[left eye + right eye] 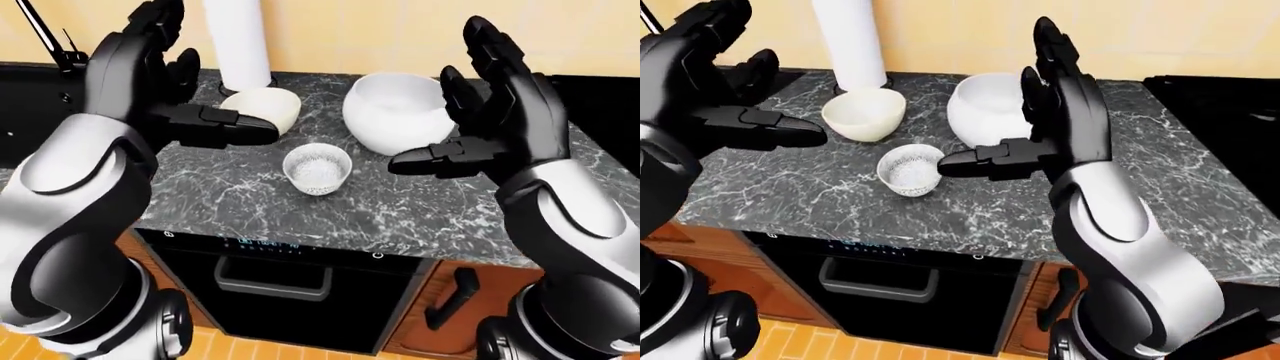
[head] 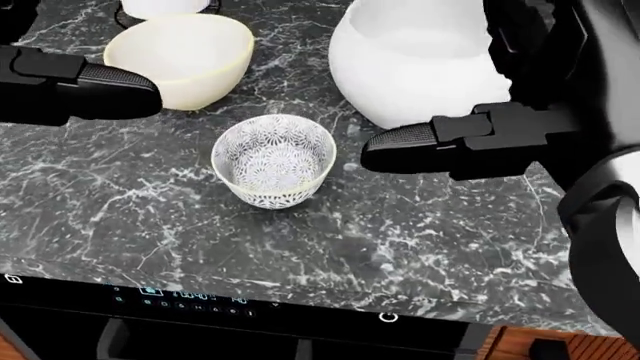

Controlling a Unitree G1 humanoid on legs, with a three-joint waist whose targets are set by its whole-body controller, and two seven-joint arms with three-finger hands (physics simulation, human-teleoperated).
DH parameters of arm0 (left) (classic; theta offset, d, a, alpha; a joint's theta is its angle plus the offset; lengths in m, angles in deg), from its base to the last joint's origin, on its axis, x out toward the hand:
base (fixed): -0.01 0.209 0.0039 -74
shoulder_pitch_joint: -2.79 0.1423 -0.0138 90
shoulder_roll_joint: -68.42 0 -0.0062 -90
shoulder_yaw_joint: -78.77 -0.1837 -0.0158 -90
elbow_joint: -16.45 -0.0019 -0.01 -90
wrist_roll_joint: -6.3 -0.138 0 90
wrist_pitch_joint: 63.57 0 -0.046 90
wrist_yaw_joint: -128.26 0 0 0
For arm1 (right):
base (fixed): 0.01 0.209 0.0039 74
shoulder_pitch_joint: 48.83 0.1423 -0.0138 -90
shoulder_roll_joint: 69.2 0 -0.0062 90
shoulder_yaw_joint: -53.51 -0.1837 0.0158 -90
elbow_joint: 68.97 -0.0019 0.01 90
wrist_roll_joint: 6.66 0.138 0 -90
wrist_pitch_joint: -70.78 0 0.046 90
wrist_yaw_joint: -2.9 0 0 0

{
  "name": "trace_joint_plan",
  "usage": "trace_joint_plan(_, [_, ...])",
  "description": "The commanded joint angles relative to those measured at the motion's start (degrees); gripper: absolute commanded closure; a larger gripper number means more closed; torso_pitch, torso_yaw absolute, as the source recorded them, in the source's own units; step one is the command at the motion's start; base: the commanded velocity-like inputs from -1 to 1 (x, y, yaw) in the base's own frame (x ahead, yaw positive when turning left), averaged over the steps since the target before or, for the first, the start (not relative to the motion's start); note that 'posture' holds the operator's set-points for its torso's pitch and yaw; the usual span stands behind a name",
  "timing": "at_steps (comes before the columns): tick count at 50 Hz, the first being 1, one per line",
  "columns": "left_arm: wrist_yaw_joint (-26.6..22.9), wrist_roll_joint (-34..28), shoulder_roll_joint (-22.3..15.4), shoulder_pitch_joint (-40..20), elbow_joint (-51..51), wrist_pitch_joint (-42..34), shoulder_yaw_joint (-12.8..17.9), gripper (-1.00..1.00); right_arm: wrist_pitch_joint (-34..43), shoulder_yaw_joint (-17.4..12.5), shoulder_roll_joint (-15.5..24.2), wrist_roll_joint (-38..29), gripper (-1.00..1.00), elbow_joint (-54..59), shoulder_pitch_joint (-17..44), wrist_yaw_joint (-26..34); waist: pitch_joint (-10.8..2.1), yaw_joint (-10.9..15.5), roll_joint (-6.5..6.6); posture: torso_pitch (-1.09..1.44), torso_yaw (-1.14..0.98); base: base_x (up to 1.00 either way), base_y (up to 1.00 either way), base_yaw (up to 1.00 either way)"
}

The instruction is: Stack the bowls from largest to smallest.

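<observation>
Three bowls stand on the dark marble counter (image 2: 120,217). The large white bowl (image 2: 410,64) is at the top right in the head view. The medium cream bowl (image 2: 185,56) is at the top left. The small patterned bowl (image 2: 275,159) stands between and below them. My left hand (image 1: 165,82) is open, raised above the counter left of the cream bowl. My right hand (image 1: 480,105) is open, raised in front of the large bowl's right side. Neither hand touches a bowl.
A white cylinder (image 1: 238,41) stands upright behind the cream bowl by the yellow wall. A black stove surface (image 1: 1225,112) lies right of the counter. A dark appliance with a handle (image 1: 272,281) sits under the counter edge.
</observation>
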Motion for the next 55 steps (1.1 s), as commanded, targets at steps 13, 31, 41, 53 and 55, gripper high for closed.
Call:
trace_joint_plan(13, [0.1, 0.8, -0.5, -2.5, 1.6, 1.7, -0.3, -1.00, -4.2, -3.2, 3.1, 3.0, -1.00, -0.3, 0.5, -2.7, -0.86, -0.1, -2.93, 0.00, 0.00, 0.04, 0.00, 0.00])
trace_joint_plan(31, [-2.0, -0.9, -2.2, 0.0, 3.6, 4.2, -3.1, -1.00, -4.4, -6.2, 7.8, 11.0, -1.00, -0.3, 0.7, -8.0, -0.64, -0.1, -4.29, 0.00, 0.00, -0.05, 0.00, 0.00])
trace_joint_plan(41, [-5.4, -3.9, -0.5, -0.6, 5.1, 2.1, -3.4, -1.00, -5.2, -8.8, 11.7, 17.2, -1.00, 0.1, -0.4, -12.1, -3.63, -0.2, -3.43, -0.07, 0.00, 0.00, 0.00, -0.01])
trace_joint_plan(53, [-7.8, -6.4, 0.3, -0.6, 5.4, 2.0, -3.5, -1.00, -7.4, -7.1, 14.3, 19.5, -1.00, 0.6, -1.0, -14.2, -6.57, 0.5, -4.75, -0.19, 0.00, 0.00, 0.00, -0.51])
trace_joint_plan(55, [-8.2, -6.6, 0.3, -0.4, 5.8, 1.9, -3.4, -1.00, -8.0, -6.6, 14.4, 18.8, -1.00, 0.9, -1.2, -13.6, -6.78, 0.4, -4.15, -0.21, 0.00, 0.00, 0.00, 0.00])
